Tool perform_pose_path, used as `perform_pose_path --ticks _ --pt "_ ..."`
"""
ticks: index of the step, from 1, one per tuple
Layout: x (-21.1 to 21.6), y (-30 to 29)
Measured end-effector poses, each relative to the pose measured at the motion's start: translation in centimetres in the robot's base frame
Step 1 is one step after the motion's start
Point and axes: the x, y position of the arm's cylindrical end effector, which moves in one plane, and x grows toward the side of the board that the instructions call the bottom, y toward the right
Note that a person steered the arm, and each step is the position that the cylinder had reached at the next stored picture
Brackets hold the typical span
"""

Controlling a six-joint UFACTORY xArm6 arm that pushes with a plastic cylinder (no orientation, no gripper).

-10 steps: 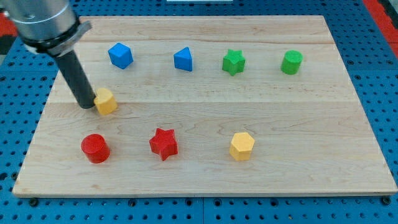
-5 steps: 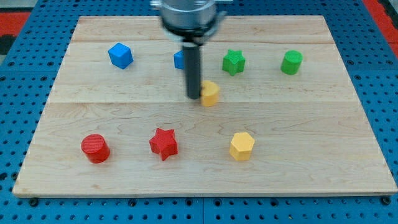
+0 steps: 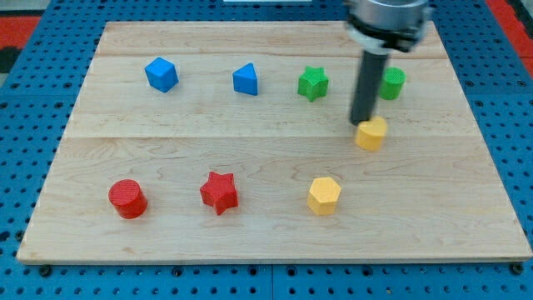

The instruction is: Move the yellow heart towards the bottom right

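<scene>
Wooden bench (image 3: 466, 208) spread across nearly the whole view, on a blue pegboard (image 3: 25, 125). No jaws on this arm, so nothing to release or clench: only a straight dark rod (image 3: 365, 87) coming down from the view's top right, partly covering the green cylinder (image 3: 392, 82) behind it.

My tip (image 3: 361, 125) down on the bench, touching the upper left edge of the yellow heart (image 3: 371, 133). Yellow heart right of centre, about mid-height on the bench, just below the green cylinder and well up and right of the yellow hexagon (image 3: 324, 196).

Along the top row, from the view's left: blue cube (image 3: 161, 74), blue triangle (image 3: 245, 80), green star (image 3: 313, 83), then the green cylinder. All spaced apart, none touching.

Along the lower row, from the view's left: red cylinder (image 3: 127, 199), red star (image 3: 219, 192), yellow hexagon. Also spaced apart, well clear of my tip.
</scene>
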Motion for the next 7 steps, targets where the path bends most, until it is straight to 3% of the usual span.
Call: perform_pose_path --ticks 1,2,3,4,5,7 --pt "3.1 5.3" --pt "5.5 5.1" --pt "1.4 7.0" --pt "-0.2 4.4" --pt "2.2 1.8" --pt "8.7 3.4"
